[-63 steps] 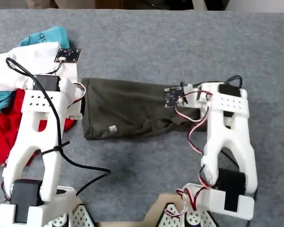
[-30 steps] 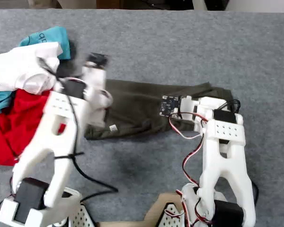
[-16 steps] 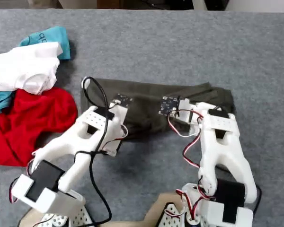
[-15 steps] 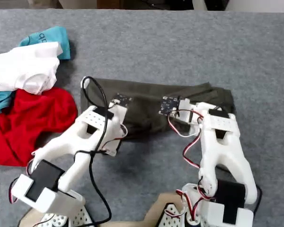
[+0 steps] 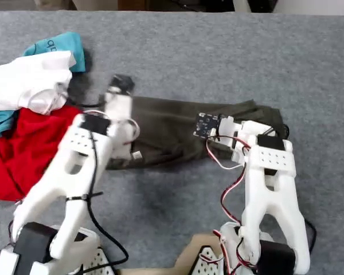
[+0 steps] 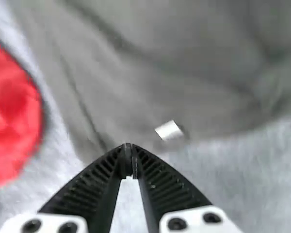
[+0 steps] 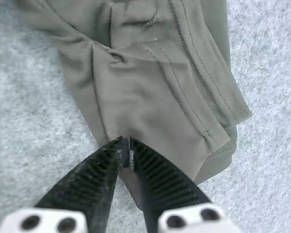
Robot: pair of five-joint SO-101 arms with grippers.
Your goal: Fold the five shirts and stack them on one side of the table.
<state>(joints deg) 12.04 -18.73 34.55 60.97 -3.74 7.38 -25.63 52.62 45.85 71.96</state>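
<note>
Olive shirt (image 5: 172, 129) lying as a long band mid-table, beside a heap of shirts (image 5: 28, 97) at left. Right gripper (image 7: 125, 150) clamped on its near edge toward the right. Left gripper (image 6: 127, 160) pinched closed at its left end, perhaps on fabric.

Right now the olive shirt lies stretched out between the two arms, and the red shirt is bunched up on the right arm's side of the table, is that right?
Not quite. The red shirt is bunched up on the side of the left arm, as the high view shows. The olive shirt does lie stretched out between the two arms.
</note>
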